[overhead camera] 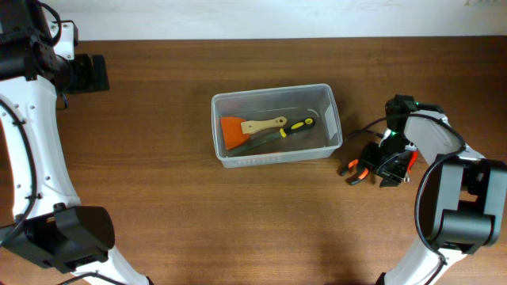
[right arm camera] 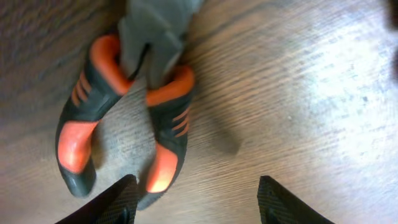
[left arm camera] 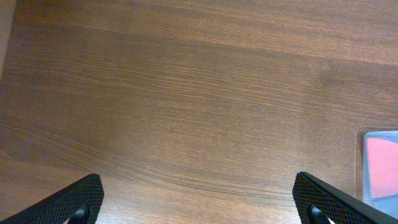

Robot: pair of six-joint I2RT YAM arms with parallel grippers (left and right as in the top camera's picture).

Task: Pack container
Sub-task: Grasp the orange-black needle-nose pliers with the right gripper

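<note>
The clear plastic container stands mid-table and holds an orange scraper with a wooden handle and a yellow-and-black handled tool. Pliers with orange-and-black handles lie on the table to its right. My right gripper is open just beside them. In the right wrist view the pliers lie just ahead of the open fingers, one handle tip near the left finger. My left gripper is open and empty at the far left; in its wrist view it is over bare wood.
The container's corner shows at the right edge of the left wrist view. A black cable runs from the right arm near the container's right side. The table's far edge is at the top of the overhead view.
</note>
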